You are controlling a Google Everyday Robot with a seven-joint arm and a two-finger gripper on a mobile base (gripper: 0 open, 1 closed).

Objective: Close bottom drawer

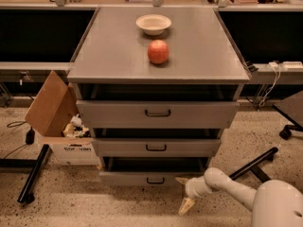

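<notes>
The bottom drawer (142, 178) is the lowest of three grey drawers in the cabinet. It is pulled out a little, with a short front panel and a small black handle (155, 180). My gripper (184, 193) is at the drawer's right front corner, on a white arm coming in from the lower right. Its two cream fingertips are spread apart, one at the drawer front (182, 179) and one lower toward the floor (185, 206). It holds nothing.
The middle drawer (156, 147) and the top drawer (156, 113) also stand slightly out. A red apple (158, 51) and a white bowl (153, 23) sit on the cabinet top. A cardboard box (54, 122) stands left. Chair legs (258, 162) lie right.
</notes>
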